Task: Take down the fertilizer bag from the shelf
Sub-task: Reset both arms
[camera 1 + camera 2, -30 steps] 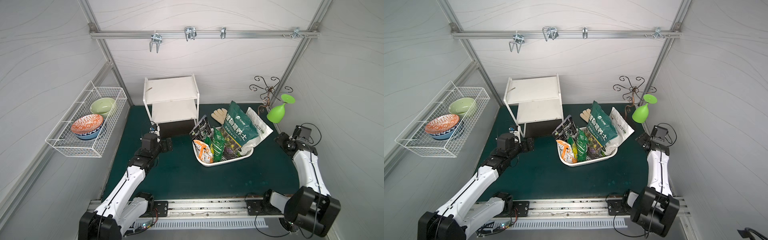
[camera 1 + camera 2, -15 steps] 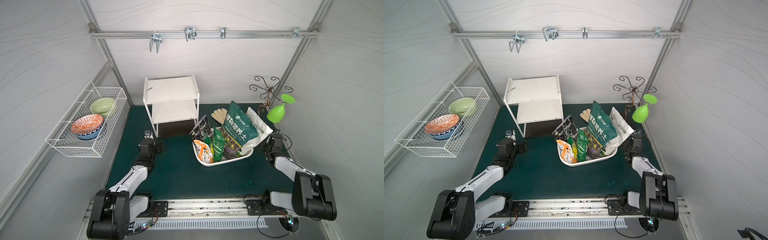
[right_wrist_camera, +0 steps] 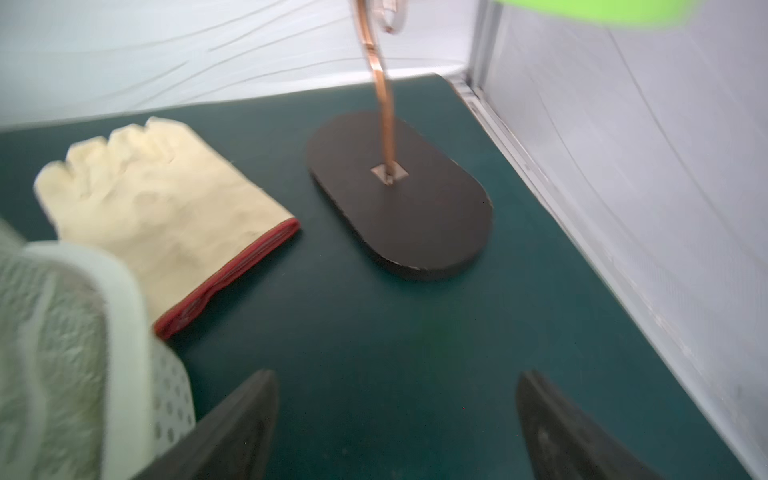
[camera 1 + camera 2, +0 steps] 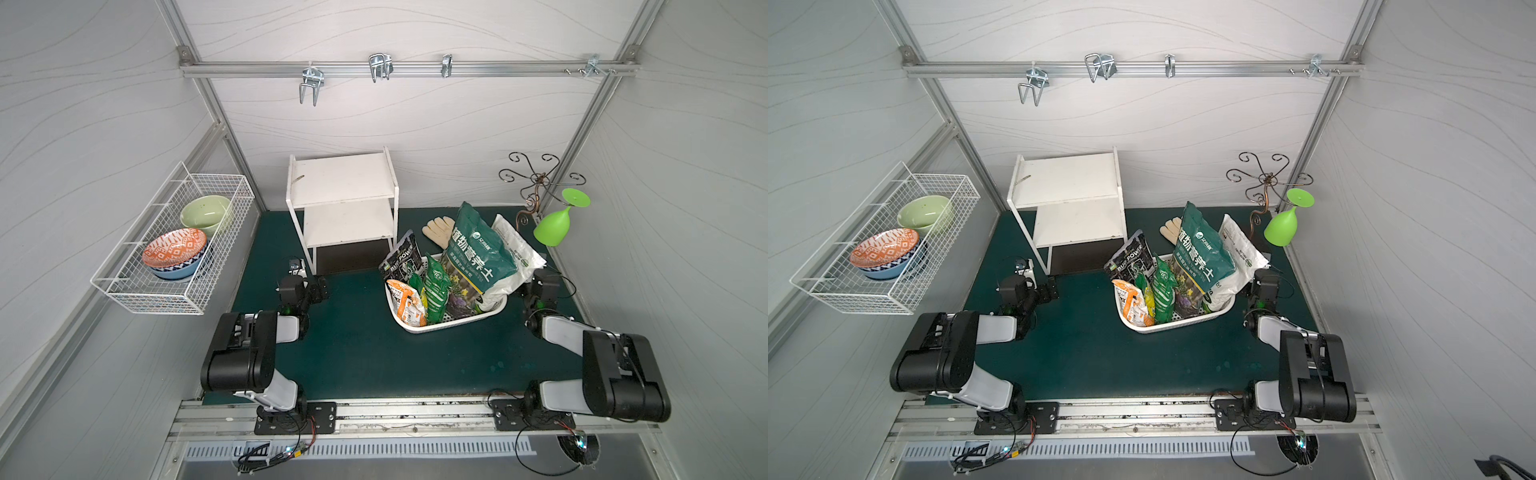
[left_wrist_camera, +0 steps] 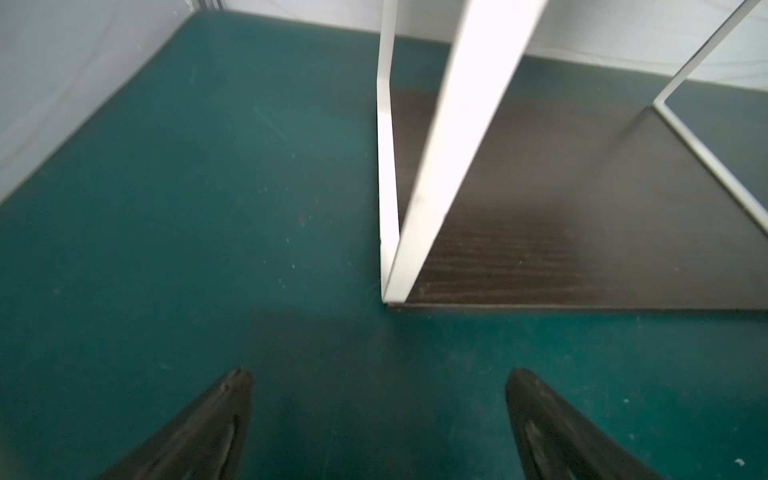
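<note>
The left end effector (image 5: 378, 372) and right end effector (image 3: 397, 374) are seen spread wide, nothing gripped. The bags (image 4: 478, 257) are parked in the white basket (image 4: 453, 326), just beside the shelf (image 4: 340, 178).

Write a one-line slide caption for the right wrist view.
Open right tool over the green mat, facing a glove and a stand base, beside a basket.

Counter (image 5: 166, 208) matt green, faintly scuffed; shelf (image 4: 340, 178) smooth white boards; glove (image 3: 166, 199) cream cloth; stand base (image 3: 399, 216) matt dark, its stem (image 3: 383, 108) coppery metal.
</note>
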Robot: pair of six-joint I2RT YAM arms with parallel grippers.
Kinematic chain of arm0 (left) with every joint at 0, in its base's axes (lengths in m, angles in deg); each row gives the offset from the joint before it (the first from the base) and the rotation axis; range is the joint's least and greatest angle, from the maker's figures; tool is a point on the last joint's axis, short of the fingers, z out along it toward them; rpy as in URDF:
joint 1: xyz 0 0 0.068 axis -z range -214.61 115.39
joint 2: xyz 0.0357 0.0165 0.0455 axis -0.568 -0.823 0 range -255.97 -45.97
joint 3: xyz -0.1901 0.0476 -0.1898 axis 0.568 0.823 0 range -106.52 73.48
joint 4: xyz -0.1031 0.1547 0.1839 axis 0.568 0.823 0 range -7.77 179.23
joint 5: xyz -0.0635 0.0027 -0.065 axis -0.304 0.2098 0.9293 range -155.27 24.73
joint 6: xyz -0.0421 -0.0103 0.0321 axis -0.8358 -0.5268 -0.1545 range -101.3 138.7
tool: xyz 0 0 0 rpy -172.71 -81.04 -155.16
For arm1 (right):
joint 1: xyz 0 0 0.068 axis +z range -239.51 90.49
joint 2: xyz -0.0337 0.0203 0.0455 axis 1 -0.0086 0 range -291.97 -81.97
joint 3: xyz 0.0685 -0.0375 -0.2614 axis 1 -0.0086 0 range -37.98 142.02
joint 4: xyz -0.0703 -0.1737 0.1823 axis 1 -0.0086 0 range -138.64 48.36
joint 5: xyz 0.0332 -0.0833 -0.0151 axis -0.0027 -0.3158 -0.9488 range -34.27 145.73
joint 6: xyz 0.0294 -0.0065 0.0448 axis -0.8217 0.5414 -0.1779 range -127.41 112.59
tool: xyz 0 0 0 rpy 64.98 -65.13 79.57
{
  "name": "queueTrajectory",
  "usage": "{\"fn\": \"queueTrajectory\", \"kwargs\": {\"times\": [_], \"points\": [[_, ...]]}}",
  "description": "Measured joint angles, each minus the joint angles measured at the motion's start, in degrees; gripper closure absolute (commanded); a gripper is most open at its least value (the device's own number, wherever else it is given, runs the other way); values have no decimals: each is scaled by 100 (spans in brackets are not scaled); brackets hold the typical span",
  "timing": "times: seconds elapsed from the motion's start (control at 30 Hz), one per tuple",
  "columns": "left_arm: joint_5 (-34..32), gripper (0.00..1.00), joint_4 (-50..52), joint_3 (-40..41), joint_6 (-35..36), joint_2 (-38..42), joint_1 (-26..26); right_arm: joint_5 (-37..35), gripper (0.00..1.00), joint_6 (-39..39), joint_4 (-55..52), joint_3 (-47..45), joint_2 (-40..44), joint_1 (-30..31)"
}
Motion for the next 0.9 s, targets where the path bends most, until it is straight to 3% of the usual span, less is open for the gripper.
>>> {"fn": "queueTrajectory", "kwargs": {"times": [0.27, 0.6, 0.9], "points": [[-37, 1, -247, -33, 26, -9, 101, 175, 1, 260, -39, 236, -173, 234], [-68, 1, -251, -35, 37, -9, 125, 240, 1, 179, 1272, 208, -944, 328], [-81, 1, -289, -37, 37, -9, 125, 297, 1, 151, 1351, 201, -981, 321]]}}
